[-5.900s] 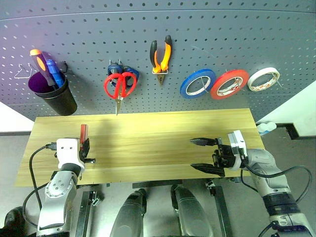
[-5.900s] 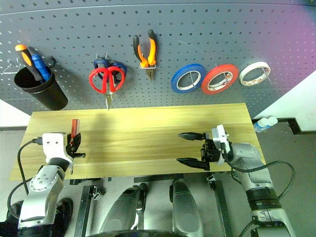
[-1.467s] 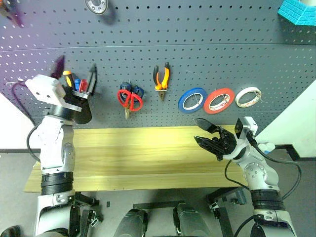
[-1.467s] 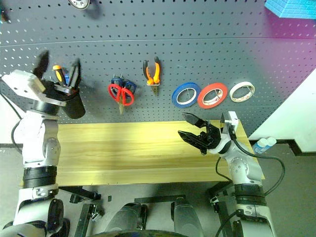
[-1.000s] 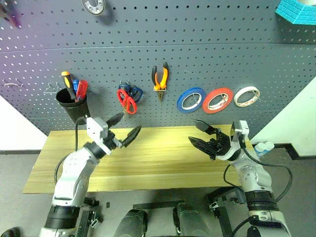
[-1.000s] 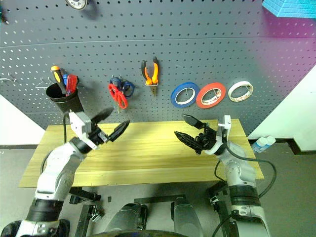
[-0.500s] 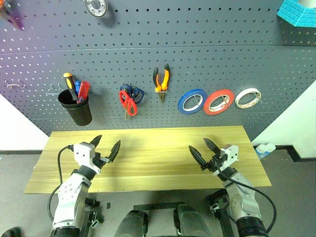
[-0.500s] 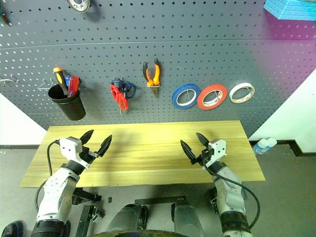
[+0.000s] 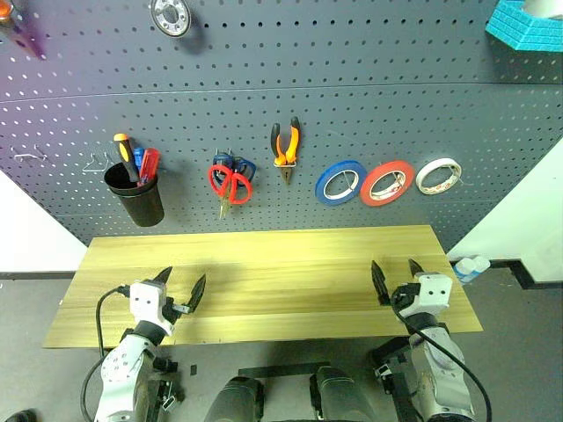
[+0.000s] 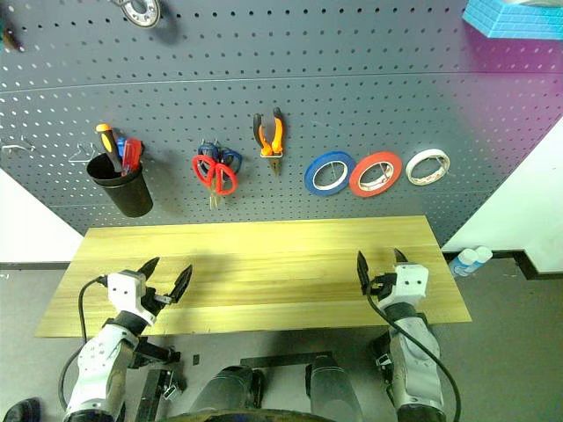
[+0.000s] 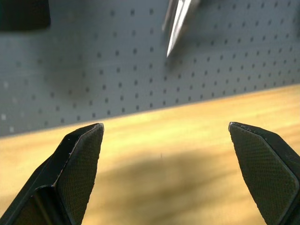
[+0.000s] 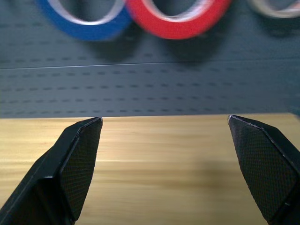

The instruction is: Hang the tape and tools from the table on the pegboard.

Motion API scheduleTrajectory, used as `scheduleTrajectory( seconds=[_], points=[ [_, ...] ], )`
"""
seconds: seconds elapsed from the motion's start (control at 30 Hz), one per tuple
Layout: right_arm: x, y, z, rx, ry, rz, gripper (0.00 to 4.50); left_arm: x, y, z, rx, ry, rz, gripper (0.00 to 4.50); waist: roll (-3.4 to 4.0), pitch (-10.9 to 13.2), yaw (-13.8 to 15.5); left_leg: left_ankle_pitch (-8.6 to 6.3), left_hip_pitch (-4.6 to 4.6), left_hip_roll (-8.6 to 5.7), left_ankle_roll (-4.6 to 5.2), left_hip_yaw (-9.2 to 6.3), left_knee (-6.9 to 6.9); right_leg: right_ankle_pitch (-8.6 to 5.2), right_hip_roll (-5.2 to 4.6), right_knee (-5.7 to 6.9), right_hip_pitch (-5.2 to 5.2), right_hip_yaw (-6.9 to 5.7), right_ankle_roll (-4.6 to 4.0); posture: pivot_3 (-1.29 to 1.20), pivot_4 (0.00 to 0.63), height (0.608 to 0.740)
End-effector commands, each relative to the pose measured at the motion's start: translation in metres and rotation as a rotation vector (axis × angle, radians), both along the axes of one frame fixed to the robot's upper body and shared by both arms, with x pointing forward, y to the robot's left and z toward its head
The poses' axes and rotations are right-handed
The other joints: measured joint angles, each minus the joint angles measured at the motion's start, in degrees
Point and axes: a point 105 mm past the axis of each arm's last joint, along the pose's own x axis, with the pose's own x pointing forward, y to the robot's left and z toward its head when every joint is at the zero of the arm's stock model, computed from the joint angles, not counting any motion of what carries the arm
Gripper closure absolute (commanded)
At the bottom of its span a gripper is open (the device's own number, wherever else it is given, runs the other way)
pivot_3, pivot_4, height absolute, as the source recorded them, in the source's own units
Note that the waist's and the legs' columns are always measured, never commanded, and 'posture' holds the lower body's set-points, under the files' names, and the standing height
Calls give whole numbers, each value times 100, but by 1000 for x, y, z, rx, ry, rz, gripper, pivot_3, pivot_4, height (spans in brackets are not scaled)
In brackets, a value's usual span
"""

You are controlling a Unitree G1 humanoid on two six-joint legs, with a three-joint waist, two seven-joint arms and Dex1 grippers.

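Hanging on pegboard [image 9: 369, 105]: three tape rolls, two scissors, one pliers [image 9: 286, 145], both grippers spread wide, empty

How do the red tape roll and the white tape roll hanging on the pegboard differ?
The red tape roll is bright red-orange; the white tape roll is pale. The red tape roll looks larger across. The red tape roll hangs beside the blue roll; the white tape roll hangs at the row's end. Both are rings on the pegboard.

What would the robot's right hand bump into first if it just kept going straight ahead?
Probably the pegboard just below the red tape. The right hand is open and points level across the bare table, with nothing lying in between, though depth is hard to judge.
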Motion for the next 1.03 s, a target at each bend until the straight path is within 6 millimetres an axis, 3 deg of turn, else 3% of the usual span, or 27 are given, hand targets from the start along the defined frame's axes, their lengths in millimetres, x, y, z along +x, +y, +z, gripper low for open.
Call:
scheduleTrajectory(
  seconds=[0.03,0.33,0.47,0.6,0.67,0.73,0.77,0.87,1.03],
  points=[
    [2,-2,11,-12,-39,-22,0,-4,5,0,9,-19,17,33,5,-13,1,0,1,0,0,0,0,0,0,0,1,0,0,-69,69,740],
    [3,0,23,5,-114,-15,0,-6,14,-2,28,-32,38,33,15,-88,0,0,16,0,1,0,0,-1,1,-1,15,0,1,-63,59,740],
    [9,4,17,11,-81,-6,0,1,13,-1,29,-43,27,33,15,-88,-1,-3,77,1,4,-1,-8,-30,0,-10,76,0,10,-65,59,740],
    [10,7,15,17,-77,5,0,4,12,-1,25,-51,24,33,12,-96,6,-2,79,1,4,0,-5,-31,0,-11,78,0,11,-66,60,738],
    [9,8,14,6,-74,12,0,5,11,-1,26,-54,14,33,-12,-120,34,-18,86,68,29,116,3,-19,55,-11,23,87,20,-66,60,738],
    [8,3,13,2,-62,-17,0,5,10,-2,26,-51,10,33,-47,-130,7,-63,83,185,79,350,8,12,165,-7,-33,259,4,-71,64,738],
    [8,3,13,7,-62,-16,0,4,10,-1,25,-54,12,33,-56,-138,-30,-78,58,194,96,369,4,28,181,-12,-22,292,21,-72,64,738],
    [6,2,12,9,-64,-14,0,4,10,-1,28,-56,12,33,-71,-147,-179,-88,100,192,87,357,8,25,180,-17,0,290,24,-74,67,738],
    [6,6,11,0,-66,-4,0,5,9,0,25,-59,8,33,-69,-148,-173,-88,110,192,87,345,11,26,178,-16,-3,290,24,-77,63,738]
  ],
)
